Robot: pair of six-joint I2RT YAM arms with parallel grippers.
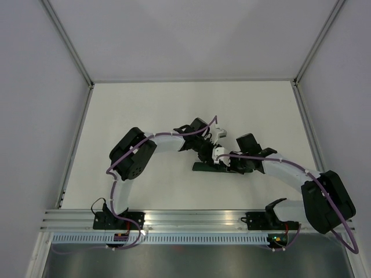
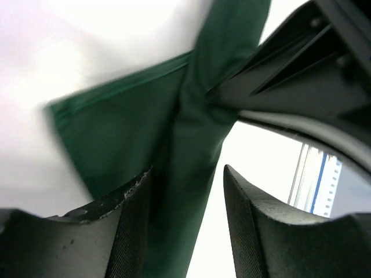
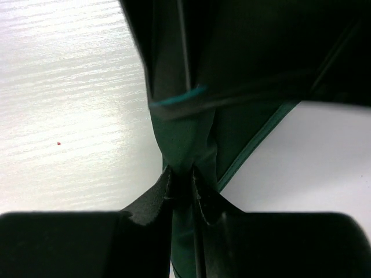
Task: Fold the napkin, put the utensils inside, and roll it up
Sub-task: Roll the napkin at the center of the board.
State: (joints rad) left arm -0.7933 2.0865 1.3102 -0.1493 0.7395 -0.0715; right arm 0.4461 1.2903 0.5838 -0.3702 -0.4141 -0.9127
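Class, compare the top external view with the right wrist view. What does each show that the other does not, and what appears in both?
Only the top external view shows the whole left arm and right arm, bent towards each other over mid-table, and the enclosure walls.

Only the right wrist view shows the right gripper pinched shut on a bunched fold of the napkin, with a tiny red speck off to the left.

Both show the dark green napkin and the white table beneath it.
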